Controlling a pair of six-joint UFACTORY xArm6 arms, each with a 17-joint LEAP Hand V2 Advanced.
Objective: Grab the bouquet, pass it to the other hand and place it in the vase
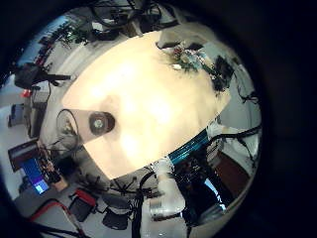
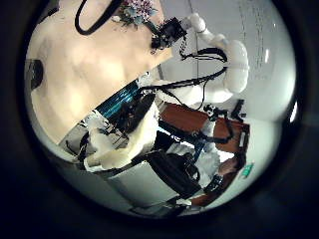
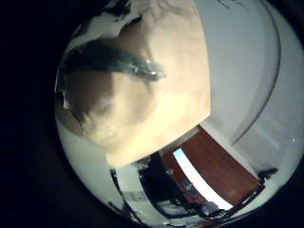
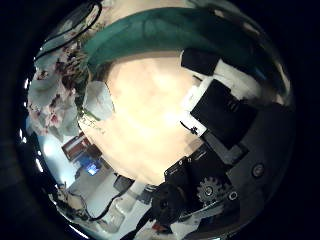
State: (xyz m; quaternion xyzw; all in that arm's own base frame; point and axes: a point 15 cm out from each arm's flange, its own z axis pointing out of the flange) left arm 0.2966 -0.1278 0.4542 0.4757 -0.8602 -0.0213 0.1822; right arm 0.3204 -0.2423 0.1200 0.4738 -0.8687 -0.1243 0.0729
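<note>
Locating the bouquet: I see the bouquet [image 1: 186, 57] lying on the counter [image 1: 149, 99] at its far end, just beside the right robot hand [image 2: 169, 35].
Right robot hand: its fingers [image 4: 215, 100] reach out over the counter towards the long stem bundle [image 4: 170, 25]; I cannot tell whether they grasp it.
Left robot hand [image 2: 115, 149]: raised well above the counter, fingers loose, holding nothing.
Vase [image 1: 100, 122]: round, upright on the counter, well apart from the bouquet.
Shapes and textures: small clustered blooms in crinkled wrapping; smooth, rounded counter top.
</note>
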